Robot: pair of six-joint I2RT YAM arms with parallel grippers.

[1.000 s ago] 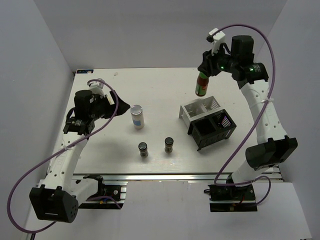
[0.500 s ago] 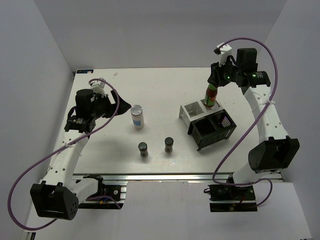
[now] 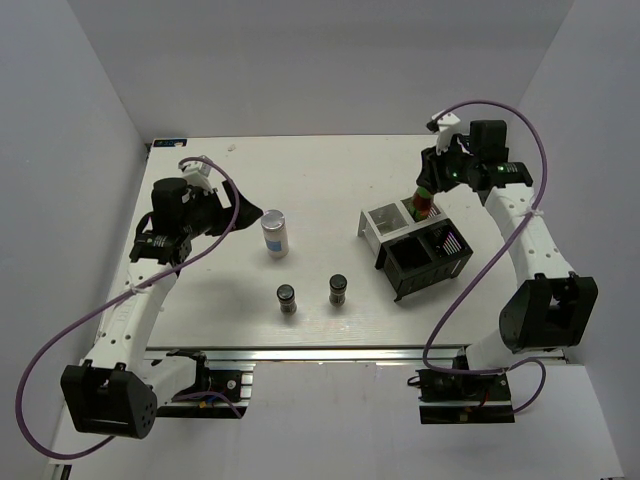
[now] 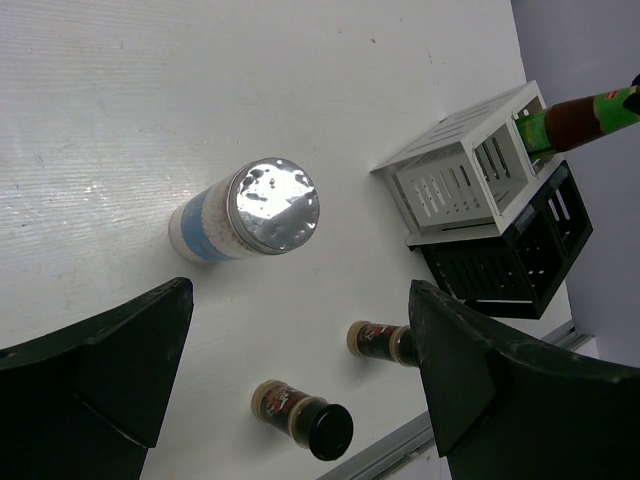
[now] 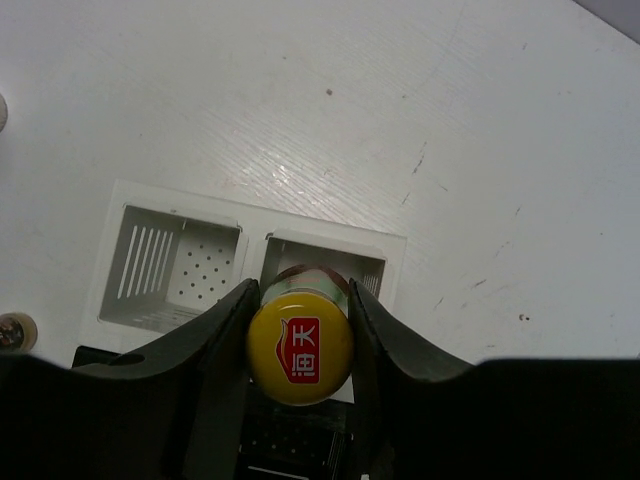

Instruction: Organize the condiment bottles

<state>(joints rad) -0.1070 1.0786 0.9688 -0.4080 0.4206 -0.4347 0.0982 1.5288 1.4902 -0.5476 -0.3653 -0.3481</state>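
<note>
Now, right gripper [image 5: 300, 300]: fingers [image 5: 225, 330] are clamping the yellow-capped sauce bottle [image 5: 300, 357] just under its cap
Sauce bottle: is hanging tilted, base at the white rack compartment [image 5: 325, 262]
Left gripper [image 4: 300, 292]: is gaping wide, gripping nothing, over the silver-lidded shaker [image 4: 250, 212]

R pincer [image 3: 428, 186] clamps sauce bottle [image 3: 424, 202] | btm at rack [image 3: 378, 228] silver bin | shaker [image 3: 274, 234], 2 jars [image 3: 287, 299] [image 3: 338, 290] standing

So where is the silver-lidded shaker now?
In the top view the shaker stands left of centre on the table, just right of the left hand, with two dark spice jars nearer the arms.
</note>
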